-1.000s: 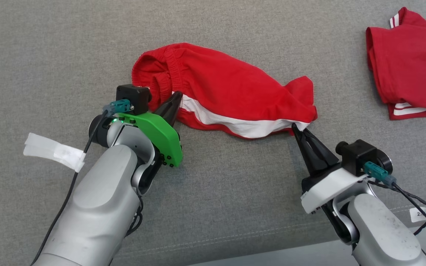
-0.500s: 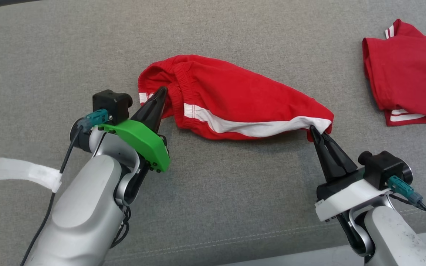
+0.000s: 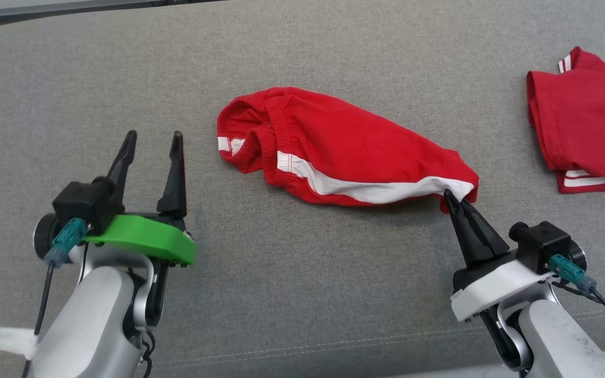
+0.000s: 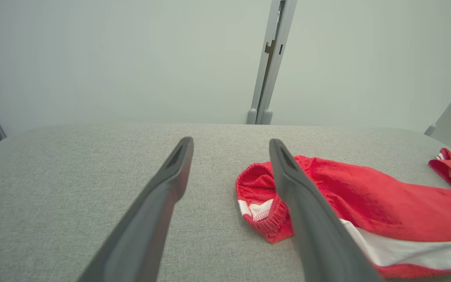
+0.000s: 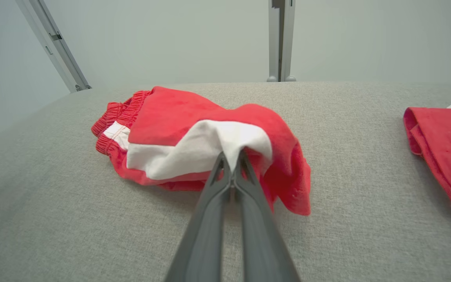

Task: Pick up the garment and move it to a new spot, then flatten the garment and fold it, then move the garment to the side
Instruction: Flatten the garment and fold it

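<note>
near the garment point(image 3: 355, 152), left gripper point(image 3: 154, 135) agape

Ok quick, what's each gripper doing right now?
Left gripper: open, holding nothing, clear of the red shorts.
Right gripper: shut on the red shorts' white-striped corner.

I see crumpled red cloth shorts point(image 3: 355, 152) with a white side stripe against the grey woven fabric surface point(image 3: 308, 294); far right, a folded red garment point(image 3: 591, 121) shows thin white stripes.

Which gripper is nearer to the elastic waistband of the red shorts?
Left. The left gripper hangs open beside the waistband, apart from it; the right gripper is shut on the shorts' opposite end.
</note>
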